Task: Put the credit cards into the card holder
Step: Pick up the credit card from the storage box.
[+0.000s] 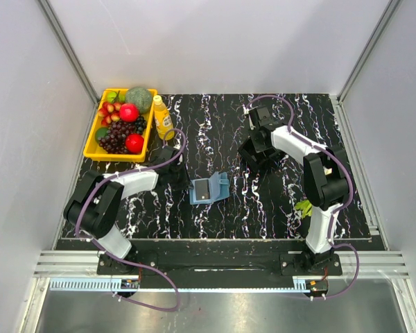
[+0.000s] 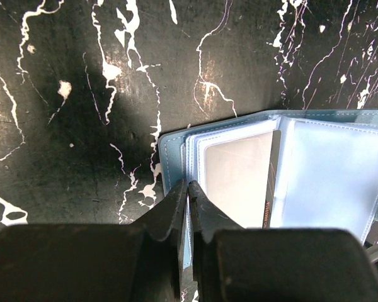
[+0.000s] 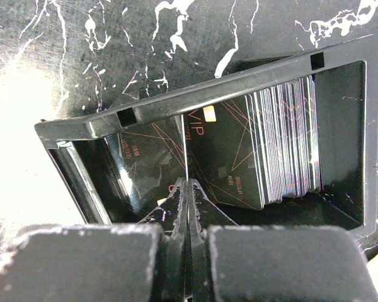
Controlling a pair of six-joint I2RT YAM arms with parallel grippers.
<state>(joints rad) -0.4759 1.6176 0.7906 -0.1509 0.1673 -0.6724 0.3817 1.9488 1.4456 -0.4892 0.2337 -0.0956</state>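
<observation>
left gripper (image 2: 188, 185) is pinching, nearly closed, on the left edge of the card holder (image 2: 290, 176). The holder is lying open on the black marble table (image 2: 82, 126), mid-table between the arms. right gripper (image 3: 188, 184) is clamping fully down on one credit card (image 3: 185, 148), edge-on, inside the black box frame (image 3: 195, 94). The card stack (image 3: 283, 145) is leaning at the box's right side.

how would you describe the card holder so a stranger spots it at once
Look at the near middle of the black marbled table. The card holder lies open there, small and flat. It is the only blue thing; the tray is yellow.
</observation>
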